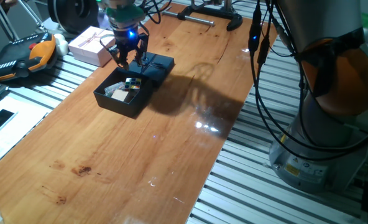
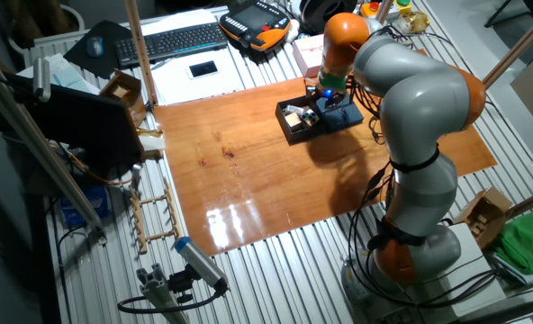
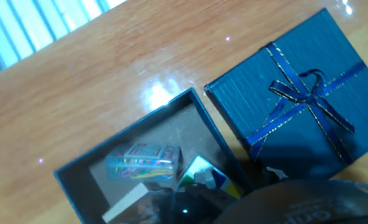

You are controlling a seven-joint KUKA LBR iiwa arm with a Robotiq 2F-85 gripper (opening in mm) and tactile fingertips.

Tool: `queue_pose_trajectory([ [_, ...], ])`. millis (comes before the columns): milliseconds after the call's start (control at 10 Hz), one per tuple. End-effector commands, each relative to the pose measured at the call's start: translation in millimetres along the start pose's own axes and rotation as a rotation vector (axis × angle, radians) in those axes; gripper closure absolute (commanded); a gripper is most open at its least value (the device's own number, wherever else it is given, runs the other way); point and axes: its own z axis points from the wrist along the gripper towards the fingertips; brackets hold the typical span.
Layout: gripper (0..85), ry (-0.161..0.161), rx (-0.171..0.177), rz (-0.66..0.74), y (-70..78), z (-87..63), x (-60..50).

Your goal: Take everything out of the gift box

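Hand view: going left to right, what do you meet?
Clear case of coloured bits → puzzle cube, both inside the open gift box → lid with ribbon bow on the table.

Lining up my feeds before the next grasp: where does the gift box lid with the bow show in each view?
One fixed view: lid at upper centre, right of the open gift box.
Other fixed view: lid at upper right, under the arm.
Hand view: lid fills the right side.
Shared landmark: the open gift box beside it.
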Motion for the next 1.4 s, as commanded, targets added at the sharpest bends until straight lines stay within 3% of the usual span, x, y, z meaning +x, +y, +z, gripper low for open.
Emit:
queue_pose_trajectory([
  [0, 38.0, 0.0, 0.014, 0.245, 0.1, -0.3, 0.3],
  [100, 40.0, 0.009, 0.026, 0.24, 0.2, -0.4, 0.8],
  [200, 54.7, -0.003, 0.048, 0.211, 0.6, -0.2, 1.1],
  [300, 63.0, -0.015, 0.06, 0.208, 1.2, 0.3, 1.7],
  [500, 75.7, 0.01, 0.074, 0.214, 2.9, 0.6, 5.8],
  [600, 75.3, 0.001, 0.053, 0.218, 3.7, 1.3, 6.6],
  [700, 67.0, -0.005, 0.029, 0.256, 4.2, 1.9, 7.6],
  [900, 70.0, -0.001, 0.034, 0.356, 4.6, 1.8, 8.7],
  [1000, 70.7, 0.037, 0.03, 0.503, 5.3, 2.4, 9.9],
  [1100, 70.7, 0.049, 0.037, 0.586, 5.8, 2.4, 10.4],
  [1300, 68.0, 0.038, 0.031, 0.704, 6.2, 2.0, 11.1],
])
